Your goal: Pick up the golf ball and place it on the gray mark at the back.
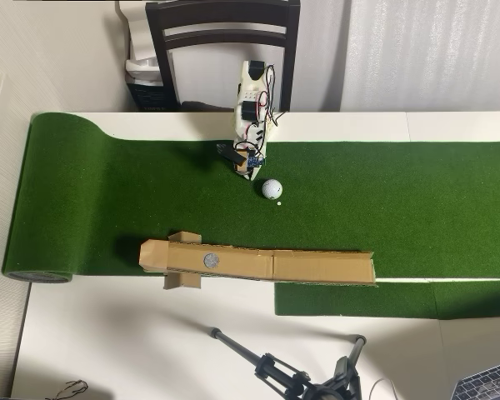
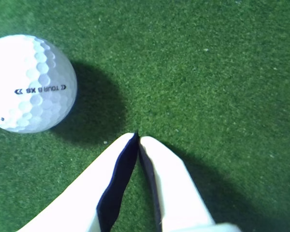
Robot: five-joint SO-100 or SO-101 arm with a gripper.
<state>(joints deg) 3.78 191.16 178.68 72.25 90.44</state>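
The golf ball [image 1: 272,189] lies free on the green putting mat [image 1: 400,200] that covers the middle of the white table [image 1: 108,342], just beside the arm's lowered head and well apart from the cardboard channel [image 1: 258,265] where a round gray mark [image 1: 210,260] sits. In the wrist view the ball [image 2: 29,83] fills the upper left, its dimpled white shell printed with small dark lettering, while the pincer [image 2: 137,137] points at bare turf to its right with both white fingers pressed together at the tips, holding nothing. Judging by its look, the ball is light, hard and completely rigid, so it will not deform or crack under pressure, but its smooth round surface is likely slippery and prone to rolling away or squirting out if pinched off-centre. The soft turf probably damps rolling somewhat. The best hold appears to be across the widest part of the ball, one finger on each side at mid-height, which means the pincer would first need to spread wide and shift left in the wrist view so as to straddle it.
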